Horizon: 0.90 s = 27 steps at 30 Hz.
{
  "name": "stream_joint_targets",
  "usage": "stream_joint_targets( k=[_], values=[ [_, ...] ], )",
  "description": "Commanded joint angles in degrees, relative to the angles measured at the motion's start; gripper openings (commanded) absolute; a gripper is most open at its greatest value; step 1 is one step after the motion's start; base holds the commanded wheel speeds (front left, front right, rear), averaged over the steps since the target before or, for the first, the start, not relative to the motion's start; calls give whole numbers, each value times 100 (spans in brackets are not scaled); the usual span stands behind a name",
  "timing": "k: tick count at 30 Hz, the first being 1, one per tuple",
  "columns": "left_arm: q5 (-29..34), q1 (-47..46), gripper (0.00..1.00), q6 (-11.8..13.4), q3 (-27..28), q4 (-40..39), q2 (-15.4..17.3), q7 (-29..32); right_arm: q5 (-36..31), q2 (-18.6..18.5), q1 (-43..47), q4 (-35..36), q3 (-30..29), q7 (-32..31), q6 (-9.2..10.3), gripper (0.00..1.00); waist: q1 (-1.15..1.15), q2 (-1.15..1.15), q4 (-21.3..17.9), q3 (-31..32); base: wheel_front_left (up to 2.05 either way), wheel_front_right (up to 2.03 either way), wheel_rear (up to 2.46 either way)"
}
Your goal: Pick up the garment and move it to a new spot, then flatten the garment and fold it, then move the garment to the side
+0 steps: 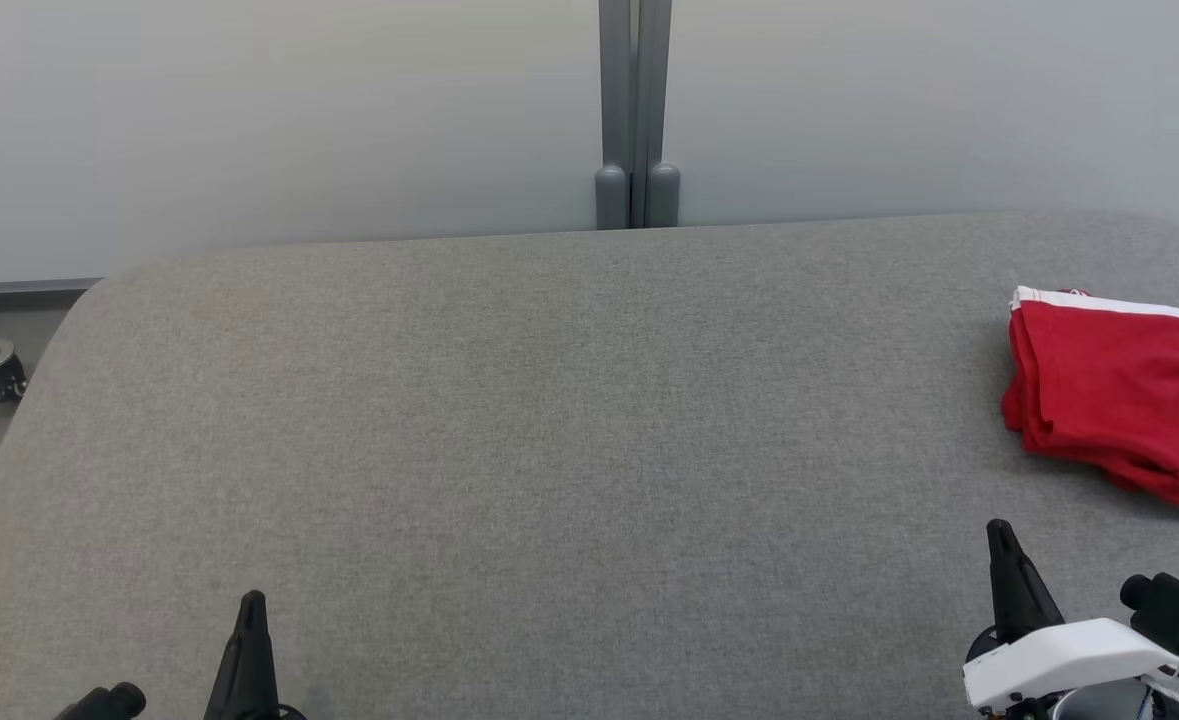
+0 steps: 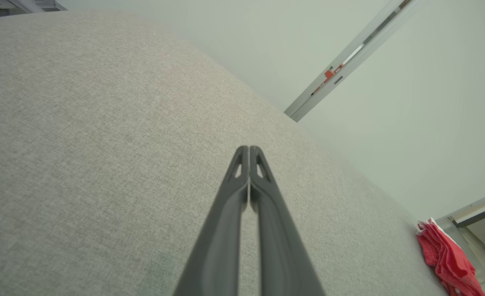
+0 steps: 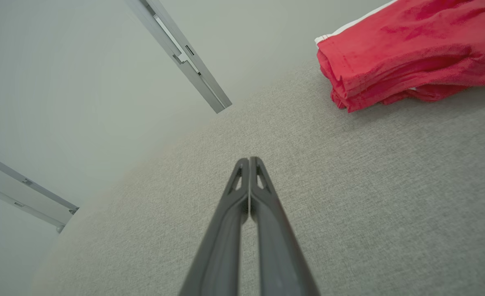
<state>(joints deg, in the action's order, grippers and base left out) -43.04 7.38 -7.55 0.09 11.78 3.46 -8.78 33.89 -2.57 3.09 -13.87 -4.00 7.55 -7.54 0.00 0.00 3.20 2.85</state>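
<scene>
The red garment (image 1: 1119,390) runs off the right edge of the head view, so its far side cannot be told, and its top fold hides the layers beneath. The left claw (image 1: 252,600) is cut by that view's bottom edge just below its dark fingers. On the metal post (image 2: 349,61) in the left wrist view, the red marks are too small to read.

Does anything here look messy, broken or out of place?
Nothing stands out. The folded red fabric garment with a white band lies toward the right side of the grey cloth-covered table, its layers slightly uneven.
</scene>
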Motion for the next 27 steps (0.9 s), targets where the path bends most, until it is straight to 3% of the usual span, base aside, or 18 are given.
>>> stream_joint_targets(
  k=[1,27],
  values=[
    [-216,-183,0,4,38,-45,69,33,235,-29,-159,86,-24,-54,2,0,0,0,-5,-5,0,0,0],
    [-2009,-619,0,6,152,30,105,491,2262,-35,-452,56,-111,-549,4,0,0,0,-90,-85,0,0,0]
  ],
)
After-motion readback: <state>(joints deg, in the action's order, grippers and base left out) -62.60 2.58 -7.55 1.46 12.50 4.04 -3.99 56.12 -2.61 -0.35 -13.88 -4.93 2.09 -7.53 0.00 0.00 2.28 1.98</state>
